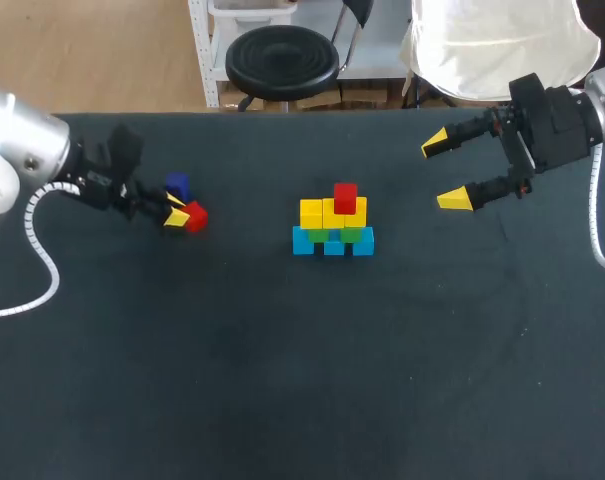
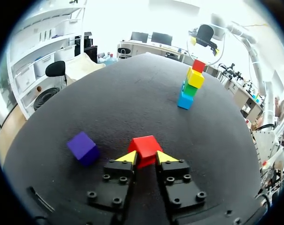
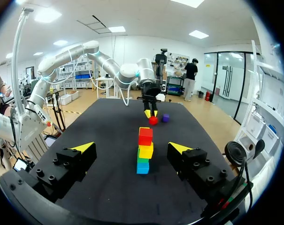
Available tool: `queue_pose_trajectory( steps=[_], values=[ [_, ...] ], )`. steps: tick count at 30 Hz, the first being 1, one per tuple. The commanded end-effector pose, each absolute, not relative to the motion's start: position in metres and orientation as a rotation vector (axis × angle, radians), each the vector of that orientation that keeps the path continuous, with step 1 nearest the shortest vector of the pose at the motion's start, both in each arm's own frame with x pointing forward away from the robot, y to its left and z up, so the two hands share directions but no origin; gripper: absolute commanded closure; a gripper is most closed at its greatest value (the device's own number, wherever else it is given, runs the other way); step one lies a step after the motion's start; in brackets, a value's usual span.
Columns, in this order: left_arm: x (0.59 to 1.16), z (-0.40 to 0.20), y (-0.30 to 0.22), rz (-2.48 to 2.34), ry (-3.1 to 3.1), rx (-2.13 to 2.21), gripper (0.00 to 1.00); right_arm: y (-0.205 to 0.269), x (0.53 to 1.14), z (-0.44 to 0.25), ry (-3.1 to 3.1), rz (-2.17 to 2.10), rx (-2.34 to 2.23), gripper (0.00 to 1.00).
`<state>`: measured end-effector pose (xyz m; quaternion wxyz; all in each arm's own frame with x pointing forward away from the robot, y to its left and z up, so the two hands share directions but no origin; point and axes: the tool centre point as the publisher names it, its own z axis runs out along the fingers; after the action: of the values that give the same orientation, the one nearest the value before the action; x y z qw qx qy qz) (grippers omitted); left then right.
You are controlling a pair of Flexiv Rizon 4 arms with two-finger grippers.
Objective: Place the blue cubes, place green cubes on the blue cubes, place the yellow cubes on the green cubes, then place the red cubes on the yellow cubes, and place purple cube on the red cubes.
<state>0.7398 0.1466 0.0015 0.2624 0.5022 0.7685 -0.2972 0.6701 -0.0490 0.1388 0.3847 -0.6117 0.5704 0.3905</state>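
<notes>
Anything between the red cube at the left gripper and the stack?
Nothing visible: only bare table between the red cube and the stack. The purple cube sits beside the left gripper, off that line.

One camera hangs high behind the robot and looks down on the table point(image 1: 282, 400). Another rides on the left pincer point(image 2: 145, 155), low and close to the table, with the red cube point(image 2: 145, 146) right under its nose. It looks across at the stack of cubes point(image 2: 191, 86). A third rides on the right pincer point(image 3: 131, 147), higher up, looking back the other way. All three see the stack. Each wrist camera sees the other pincer far off.
</notes>
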Motion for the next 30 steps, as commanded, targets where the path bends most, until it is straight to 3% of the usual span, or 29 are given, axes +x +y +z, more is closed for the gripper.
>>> queue_pose_trajectory(
  steps=[1, 24, 28, 29, 30],
  values=[
    [0.737, -0.001, 0.146, -0.806, 2.081, 1.348, 0.00, -0.049, 0.669, 0.139, 1.452, 0.994, -1.557, 0.00],
    [0.730, -0.002, 0.138, -0.575, 2.160, 1.080, 0.00, -0.049, 0.669, 0.139, 1.452, 0.994, -1.557, 0.00],
    [0.730, -0.002, 0.138, -0.577, 2.161, 1.077, 0.06, -0.049, 0.669, 0.139, 1.452, 0.994, -1.557, 0.00],
    [0.731, -0.002, 0.137, -0.575, 2.164, 1.073, 0.16, -0.049, 0.669, 0.139, 1.452, 0.994, -1.557, 0.00],
    [0.732, -0.003, 0.137, -0.575, 2.165, 1.067, 0.18, -0.049, 0.669, 0.139, 1.452, 0.994, -1.557, 0.00]
  ],
)
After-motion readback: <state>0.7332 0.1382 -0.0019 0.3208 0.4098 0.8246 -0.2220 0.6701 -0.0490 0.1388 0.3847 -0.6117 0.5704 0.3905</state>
